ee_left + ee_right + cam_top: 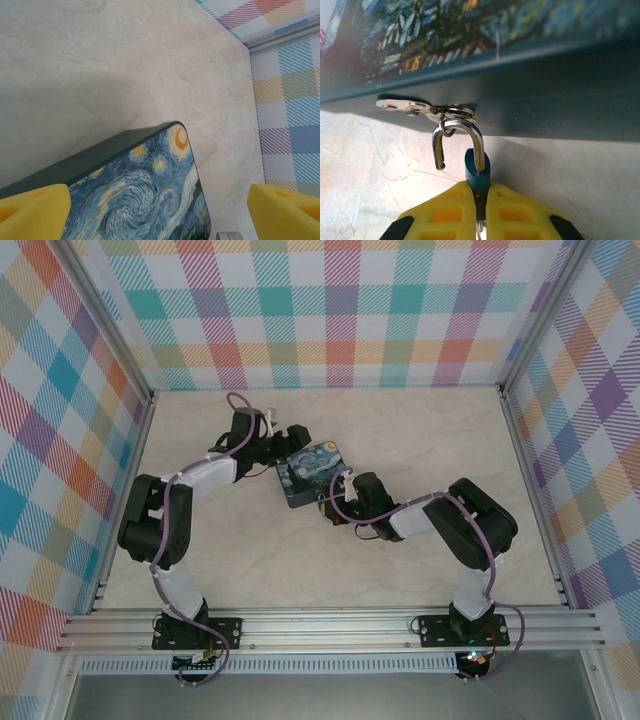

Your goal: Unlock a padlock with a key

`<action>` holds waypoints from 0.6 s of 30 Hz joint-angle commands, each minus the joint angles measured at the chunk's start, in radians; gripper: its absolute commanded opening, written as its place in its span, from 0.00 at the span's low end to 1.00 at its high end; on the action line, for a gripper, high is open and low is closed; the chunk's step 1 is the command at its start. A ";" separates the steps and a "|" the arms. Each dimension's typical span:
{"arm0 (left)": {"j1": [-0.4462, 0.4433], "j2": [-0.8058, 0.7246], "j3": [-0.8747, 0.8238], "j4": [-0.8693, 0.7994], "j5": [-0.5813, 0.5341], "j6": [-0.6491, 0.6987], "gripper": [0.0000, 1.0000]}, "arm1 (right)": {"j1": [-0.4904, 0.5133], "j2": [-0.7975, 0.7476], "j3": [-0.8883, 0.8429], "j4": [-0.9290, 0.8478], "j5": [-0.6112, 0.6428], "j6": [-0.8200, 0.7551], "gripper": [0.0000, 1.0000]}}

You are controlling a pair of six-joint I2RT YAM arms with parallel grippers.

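Right fingers (445, 215) pinch the padlock (476, 167), its shackle (470, 132) open but hooked through the hasp (420, 107) of the tin (545, 100). Left fingers (35, 207) straddle the tin, released; if I pull, it may drag across the surface (370, 175).

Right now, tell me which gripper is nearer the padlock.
Right: the right gripper is shut on the padlock; the left gripper is open at the tin's opposite side.
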 commanded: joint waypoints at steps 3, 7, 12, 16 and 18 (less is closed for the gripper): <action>-0.002 -0.042 -0.070 -0.066 -0.021 -0.005 0.91 | 0.004 -0.043 -0.011 -0.062 0.072 0.039 0.07; -0.011 -0.071 -0.101 -0.066 -0.036 -0.008 0.92 | 0.004 -0.051 -0.014 -0.066 0.074 0.051 0.07; -0.020 -0.121 -0.155 -0.058 -0.051 -0.022 0.92 | 0.000 -0.075 -0.018 -0.082 0.078 0.055 0.07; -0.022 -0.169 -0.184 -0.061 -0.061 -0.027 0.93 | -0.004 -0.092 -0.024 -0.092 0.082 0.051 0.07; -0.022 -0.194 -0.182 -0.072 -0.062 -0.024 0.93 | -0.004 -0.091 -0.024 -0.092 0.075 0.049 0.07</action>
